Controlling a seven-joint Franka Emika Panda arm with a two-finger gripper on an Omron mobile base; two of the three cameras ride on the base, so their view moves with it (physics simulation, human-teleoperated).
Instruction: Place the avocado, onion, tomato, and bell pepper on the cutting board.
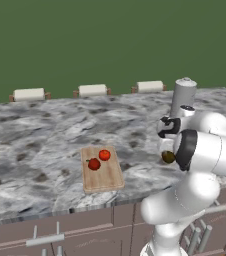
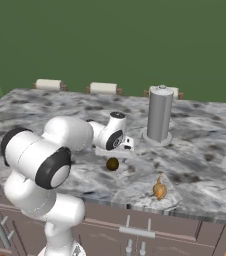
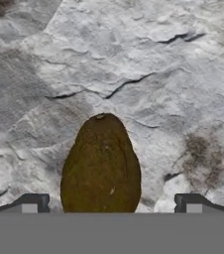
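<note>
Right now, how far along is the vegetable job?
Two red items, likely the tomato and bell pepper, sit on the cutting board. The open gripper is poised over the avocado on the counter, not gripping it. The onion waits near the counter's front edge.

Dark olive-green avocado (image 3: pixel 101 166), tan yellowish-brown onion (image 2: pixel 159 190), two orange-red round items (image 1: pixel 99 159) on light wood-grain cutting board (image 1: pixel 105 180) — bench (image 1: pixel 35 145) grey-white marbled with dark veins — grey metallic cylinder (image 2: pixel 159 114).
</note>
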